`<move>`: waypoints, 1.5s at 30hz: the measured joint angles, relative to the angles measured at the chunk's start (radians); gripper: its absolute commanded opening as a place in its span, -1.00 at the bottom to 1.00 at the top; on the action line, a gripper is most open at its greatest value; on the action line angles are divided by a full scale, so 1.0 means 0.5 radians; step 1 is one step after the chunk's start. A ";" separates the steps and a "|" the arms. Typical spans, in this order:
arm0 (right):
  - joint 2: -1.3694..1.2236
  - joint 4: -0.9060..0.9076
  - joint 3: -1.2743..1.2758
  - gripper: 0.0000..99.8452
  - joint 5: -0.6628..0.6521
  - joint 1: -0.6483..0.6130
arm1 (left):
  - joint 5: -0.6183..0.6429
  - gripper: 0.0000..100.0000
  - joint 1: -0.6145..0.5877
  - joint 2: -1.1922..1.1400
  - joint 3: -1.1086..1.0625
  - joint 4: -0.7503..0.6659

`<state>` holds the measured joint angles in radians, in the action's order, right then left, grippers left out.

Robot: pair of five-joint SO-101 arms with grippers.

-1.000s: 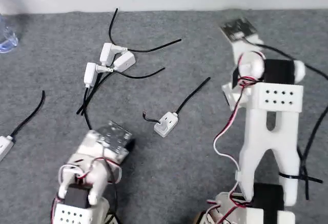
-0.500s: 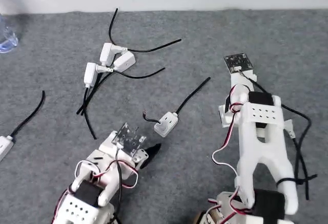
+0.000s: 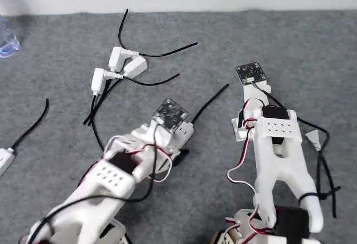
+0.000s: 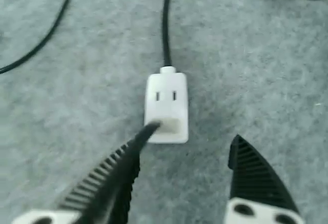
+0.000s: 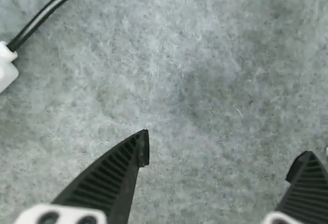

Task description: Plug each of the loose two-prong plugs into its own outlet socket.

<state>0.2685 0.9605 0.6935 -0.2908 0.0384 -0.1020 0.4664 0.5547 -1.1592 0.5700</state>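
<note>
A white two-slot outlet socket (image 4: 166,108) on a black cord lies on the grey carpet. My left gripper (image 4: 197,142) is open just short of it, and one black fingertip (image 4: 152,128) overlaps its near end. From above, the left arm covers part of that socket (image 3: 185,132). My right gripper (image 5: 225,152) is open over bare carpet, with a white cord end (image 5: 5,73) beside it. A small white two-prong plug (image 3: 312,138) lies to the right of the right arm (image 3: 270,127).
Two white plugs (image 3: 115,57) (image 3: 98,79) sit joined to a socket block (image 3: 135,65) at the back left, amid tangled black cords. Another white socket (image 3: 4,158) lies at the left edge. A clear plastic object (image 3: 8,42) is at the far left.
The left arm has stretched forward and right until its gripper is at the middle socket. The right arm has lowered toward the carpet.
</note>
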 measured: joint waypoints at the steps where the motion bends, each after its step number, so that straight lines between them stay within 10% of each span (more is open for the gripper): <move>1: 0.000 -0.003 0.000 -0.17 0.000 0.000 | 0.000 -0.47 0.015 -0.098 0.025 -0.049; 21: 0.000 -0.015 0.000 -0.17 0.000 0.000 | -0.074 -0.48 -0.037 -1.280 1.126 0.365; 32: 0.000 -0.015 0.009 -0.17 0.000 0.000 | -0.273 -0.98 -0.034 -1.765 1.758 0.601; 45: 0.000 -0.034 0.034 -0.17 0.000 0.000 | -0.107 -0.97 -0.641 -1.798 1.869 0.098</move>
<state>0.2685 0.9436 0.7104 -0.2908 0.0384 -0.1557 0.1458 -0.3445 -0.2248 0.6191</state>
